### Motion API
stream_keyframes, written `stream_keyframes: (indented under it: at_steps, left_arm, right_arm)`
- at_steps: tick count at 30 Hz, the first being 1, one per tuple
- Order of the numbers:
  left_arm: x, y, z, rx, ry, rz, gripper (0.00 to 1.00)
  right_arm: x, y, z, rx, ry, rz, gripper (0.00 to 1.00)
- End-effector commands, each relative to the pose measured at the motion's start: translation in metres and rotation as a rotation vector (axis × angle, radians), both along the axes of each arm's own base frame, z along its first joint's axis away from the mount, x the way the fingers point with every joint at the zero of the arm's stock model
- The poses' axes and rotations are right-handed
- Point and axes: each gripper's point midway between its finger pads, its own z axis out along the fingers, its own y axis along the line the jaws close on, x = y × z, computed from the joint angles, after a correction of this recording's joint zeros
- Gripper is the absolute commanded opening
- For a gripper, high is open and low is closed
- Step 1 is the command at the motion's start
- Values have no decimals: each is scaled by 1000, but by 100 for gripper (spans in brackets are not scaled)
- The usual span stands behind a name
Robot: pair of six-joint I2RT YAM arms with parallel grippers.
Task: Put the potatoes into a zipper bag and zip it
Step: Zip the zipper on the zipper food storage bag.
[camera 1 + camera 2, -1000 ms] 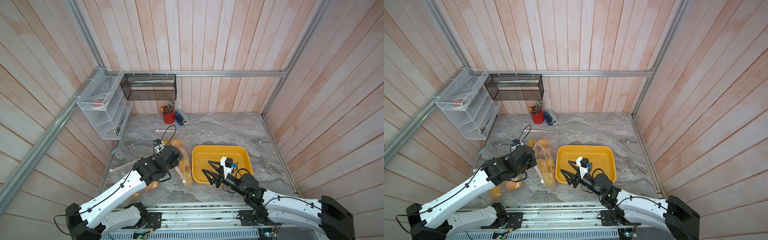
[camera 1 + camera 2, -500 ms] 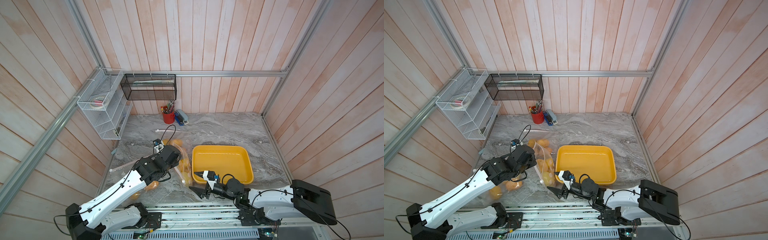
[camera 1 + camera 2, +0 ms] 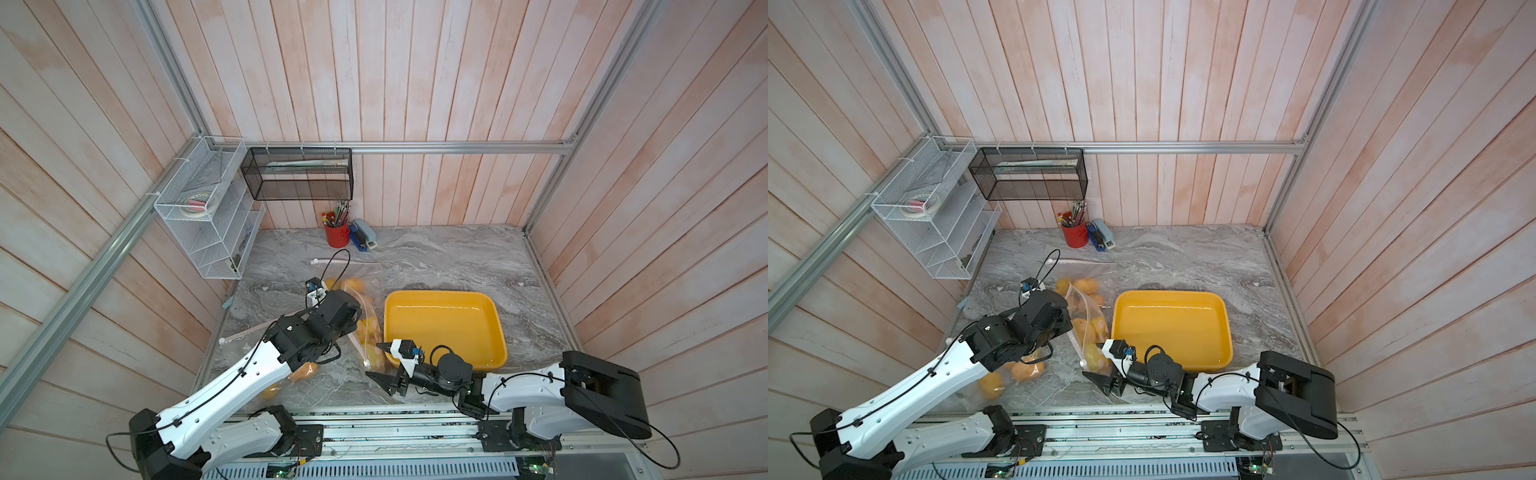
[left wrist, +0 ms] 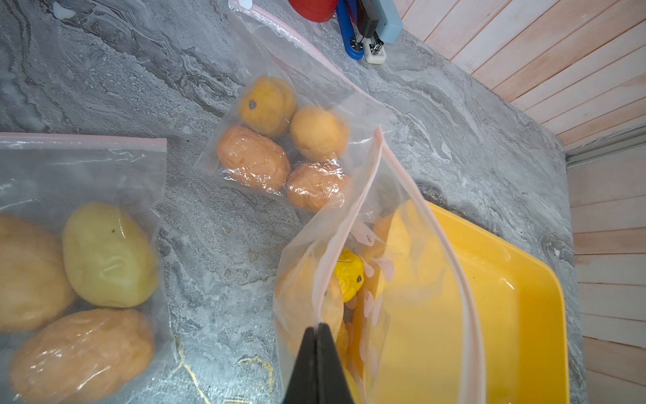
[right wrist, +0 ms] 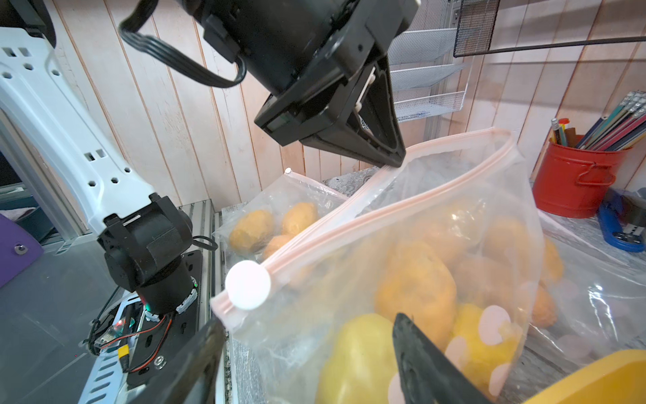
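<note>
A clear zipper bag [image 3: 369,329] with a pink track stands between my left gripper and the yellow tray [image 3: 444,328]. Its mouth gapes open. Orange and yellow potatoes [image 5: 416,290] lie inside it. My left gripper [image 4: 318,327] is shut on the bag's rim, and its fingertips [image 5: 395,159] pinch the track from above. The white slider [image 5: 248,284] sits at the bag's near corner. My right gripper [image 5: 307,320] is open, with its jaws either side of that corner just below the slider; in both top views it [image 3: 376,360] [image 3: 1094,360] lies low at the table's front.
Two more clear bags of potatoes lie flat: one farther back [image 4: 279,140], one under the left arm [image 4: 87,280]. A red pencil cup [image 3: 336,235] and staplers [image 3: 363,237] stand at the back wall. A wire shelf [image 3: 208,232] and a mesh basket [image 3: 297,174] hang there.
My right arm has swung left and down from the tray's front edge to the bag's slider corner, and its jaws have widened. The left gripper has stayed put on the rim.
</note>
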Motion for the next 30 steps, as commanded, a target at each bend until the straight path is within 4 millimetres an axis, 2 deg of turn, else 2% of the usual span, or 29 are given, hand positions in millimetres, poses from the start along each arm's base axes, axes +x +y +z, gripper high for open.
stream_keyframes:
  at_steps: [1, 5, 11, 30]
  left_arm:
    - [1, 0, 3, -7, -14, -14, 0]
    - [1, 0, 2, -3, -11, -14, 0]
    - [0, -1, 3, -8, -12, -19, 0]
    - [-3, 1, 7, -26, -19, -19, 0]
  right_arm:
    - [1, 9, 10, 25, -2, 2, 73]
    - [9, 15, 7, 2, 12, -37, 59]
    - [9, 19, 7, -3, 19, -38, 38]
    - [10, -5, 16, 32, -32, -98, 4]
